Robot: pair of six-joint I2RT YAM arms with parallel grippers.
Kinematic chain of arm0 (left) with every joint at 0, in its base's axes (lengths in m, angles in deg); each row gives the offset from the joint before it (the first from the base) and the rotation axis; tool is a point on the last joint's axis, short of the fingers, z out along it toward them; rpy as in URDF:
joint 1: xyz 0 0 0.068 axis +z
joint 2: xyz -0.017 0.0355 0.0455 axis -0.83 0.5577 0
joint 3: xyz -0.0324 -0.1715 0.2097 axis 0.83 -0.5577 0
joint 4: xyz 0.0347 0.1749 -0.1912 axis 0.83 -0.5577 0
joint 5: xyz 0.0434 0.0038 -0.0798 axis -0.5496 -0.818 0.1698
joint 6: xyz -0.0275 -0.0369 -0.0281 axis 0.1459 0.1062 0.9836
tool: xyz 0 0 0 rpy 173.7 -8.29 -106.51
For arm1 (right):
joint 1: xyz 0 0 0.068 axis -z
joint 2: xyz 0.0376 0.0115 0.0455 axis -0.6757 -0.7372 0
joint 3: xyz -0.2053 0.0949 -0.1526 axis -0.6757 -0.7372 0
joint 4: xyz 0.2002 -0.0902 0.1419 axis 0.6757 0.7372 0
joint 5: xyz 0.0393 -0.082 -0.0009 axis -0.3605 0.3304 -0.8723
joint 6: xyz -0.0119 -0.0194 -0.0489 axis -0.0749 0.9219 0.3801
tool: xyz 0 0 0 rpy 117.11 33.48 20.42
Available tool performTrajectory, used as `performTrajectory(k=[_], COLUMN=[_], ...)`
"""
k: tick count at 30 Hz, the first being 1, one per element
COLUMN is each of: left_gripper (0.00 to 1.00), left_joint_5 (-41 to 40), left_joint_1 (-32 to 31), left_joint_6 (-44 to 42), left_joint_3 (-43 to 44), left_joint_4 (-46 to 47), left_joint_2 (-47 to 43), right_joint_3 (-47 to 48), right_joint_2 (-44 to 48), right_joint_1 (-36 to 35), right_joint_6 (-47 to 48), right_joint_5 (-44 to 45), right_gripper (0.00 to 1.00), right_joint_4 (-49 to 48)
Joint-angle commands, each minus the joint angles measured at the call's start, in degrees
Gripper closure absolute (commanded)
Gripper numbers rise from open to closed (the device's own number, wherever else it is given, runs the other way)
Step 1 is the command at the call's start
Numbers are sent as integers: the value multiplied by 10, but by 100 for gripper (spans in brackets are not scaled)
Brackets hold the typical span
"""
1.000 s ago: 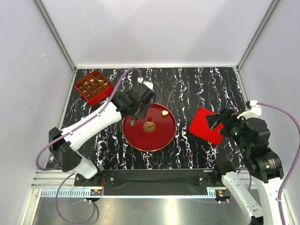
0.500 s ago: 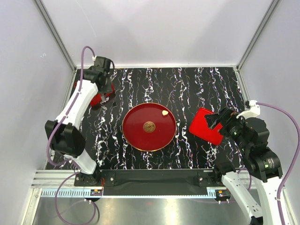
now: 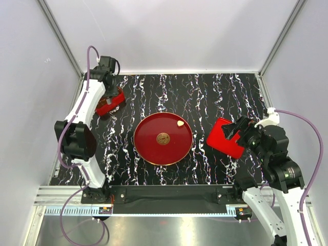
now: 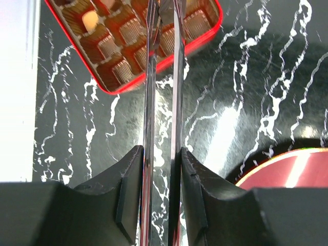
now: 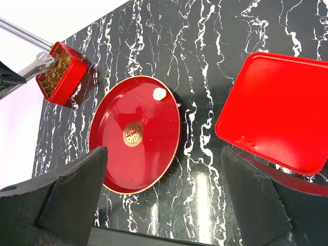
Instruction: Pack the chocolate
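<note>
Judging the lone cream chocolate (image 3: 180, 123) (on the red plate's (image 3: 154, 149) far-right rim): looked light, smooth, easily marred; best pinched gently by its sides. Others sat in the box (image 3: 109, 103), table's (image 3: 215, 92) far-left corner. Jaws: left gripper (image 4: 160, 154) clamped on tongs (image 4: 177, 77); right gripper (image 5: 164, 169) gaped, empty.

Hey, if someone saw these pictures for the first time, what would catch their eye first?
The big red plate mid-table, bare but for its gold emblem and one cream-white chocolate near its far right rim. Then the left end effector, its long metal fingers over the red compartment box in the far left corner, and the flat red lid lying at the right.
</note>
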Motion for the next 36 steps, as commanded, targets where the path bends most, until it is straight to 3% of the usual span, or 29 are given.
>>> performTrajectory(k=[1, 12, 23, 28, 32, 36], left_gripper=[64, 63, 55, 55, 55, 55], left_joint_5=[-30, -40, -38, -10, 15, 2], left_joint_1=[9, 20, 30, 22, -32, -147], left_joint_6=[-14, -13, -20, -18, -20, -7], left_joint_3=[39, 45, 78, 87, 33, -55], left_joint_4=[21, 26, 14, 0, 7, 26], left_joint_2=[15, 36, 55, 15, -50, -124], right_joint_3=[0, -8, -3, 5, 15, 27], right_joint_2=[-11, -11, -5, -2, -2, -5], right_joint_1=[0, 0, 0, 0, 0, 0], right_joint_6=[17, 30, 36, 31, 29, 29], right_joint_5=[3, 21, 26, 27, 25, 29], right_gripper=[0, 0, 0, 1, 0, 0], right_joint_4=[-33, -36, -27, -19, -12, -1])
